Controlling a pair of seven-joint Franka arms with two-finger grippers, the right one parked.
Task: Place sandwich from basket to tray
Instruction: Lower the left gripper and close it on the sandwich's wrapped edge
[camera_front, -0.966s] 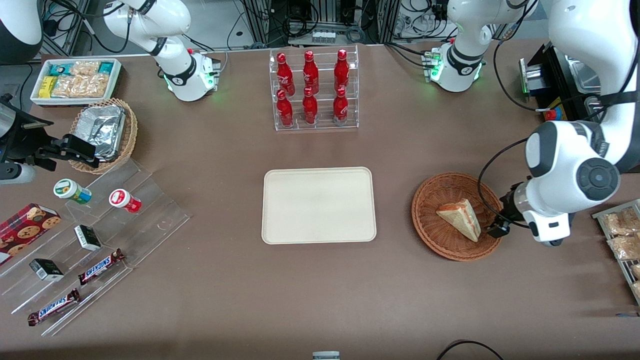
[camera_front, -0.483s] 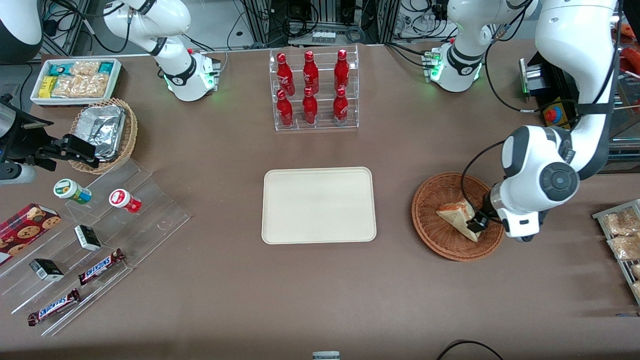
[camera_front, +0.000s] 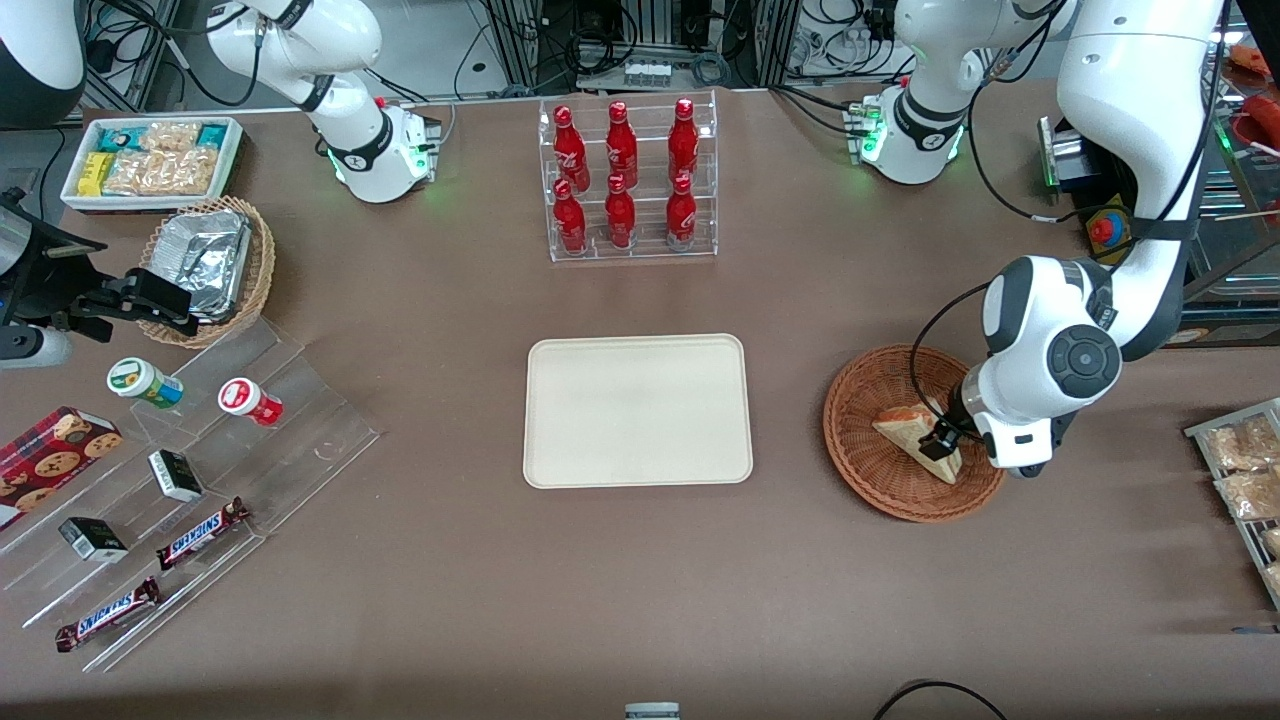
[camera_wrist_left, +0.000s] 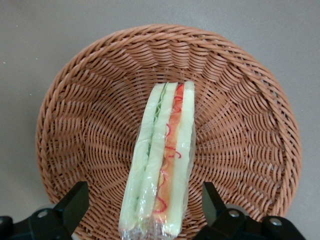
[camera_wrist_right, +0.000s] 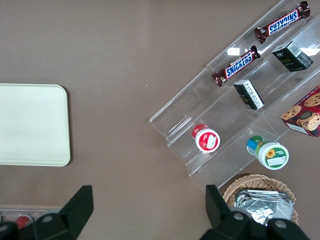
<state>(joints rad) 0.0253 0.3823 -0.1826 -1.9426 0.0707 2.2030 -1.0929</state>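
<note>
The left arm's black two-finger gripper (camera_wrist_left: 144, 210) is hanging spread wide over the round reddish-brown wicker basket (camera_front: 880, 470) at the right of the front view, gripping nothing. Its fingers (camera_wrist_left: 75, 202) are flanking the triangular white-bread sandwich (camera_wrist_left: 160, 160), which is lying in the basket. The flat cream rectangular tray (camera_front: 637, 410) is sitting at mid-frame.

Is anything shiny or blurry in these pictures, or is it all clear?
Front view: glare glints off the foil and the clear bottle rack; the tray looks evenly lit. Left wrist view: the sandwich in the basket is sharp, its wrap faintly shiny; the open hand, straddling it, casts no strong shadow.
</note>
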